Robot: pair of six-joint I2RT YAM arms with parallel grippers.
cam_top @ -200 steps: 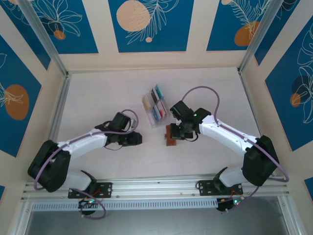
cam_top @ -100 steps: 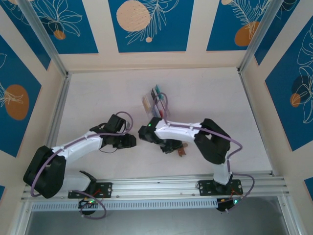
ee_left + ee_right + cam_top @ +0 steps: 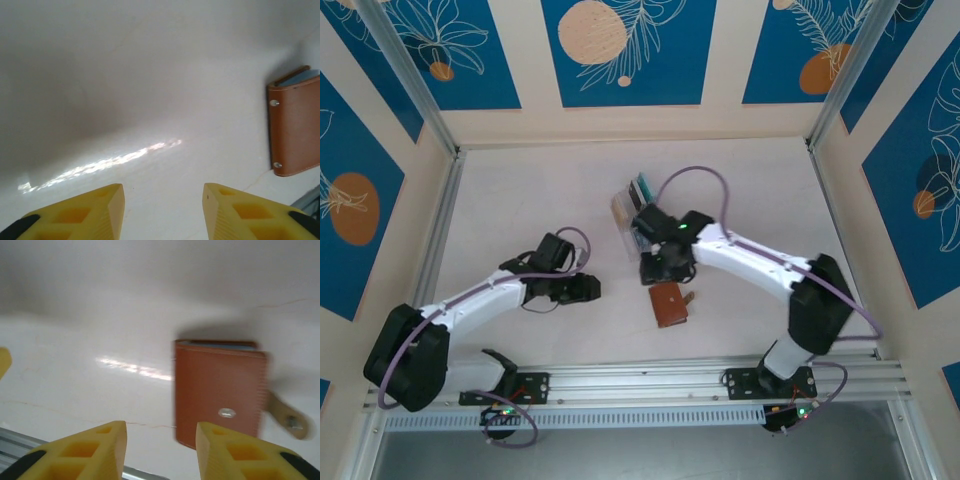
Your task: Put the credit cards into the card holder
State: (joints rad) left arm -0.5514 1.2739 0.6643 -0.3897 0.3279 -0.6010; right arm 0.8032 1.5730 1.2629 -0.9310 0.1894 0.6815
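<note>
The card holder (image 3: 670, 304) lay on the tabletop (image 3: 520, 200), right of the left hand (image 3: 591, 288). Behind it hung the right hand (image 3: 655, 272), then the rack (image 3: 623, 214) holding the credit cards (image 3: 640, 189).

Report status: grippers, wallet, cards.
Left gripper open, empty. Right gripper open, empty, near wallet. Wallet closed, flat on table. Cards in clear rack; nothing blocking wallet.

card holder (image 3: 217, 390): smooth brown leather, shiny metal studs (image 3: 226, 413) | table (image 3: 150, 75): white, smooth, faintly glossy | right gripper fingers (image 3: 80, 450): matt yellow plastic
</note>
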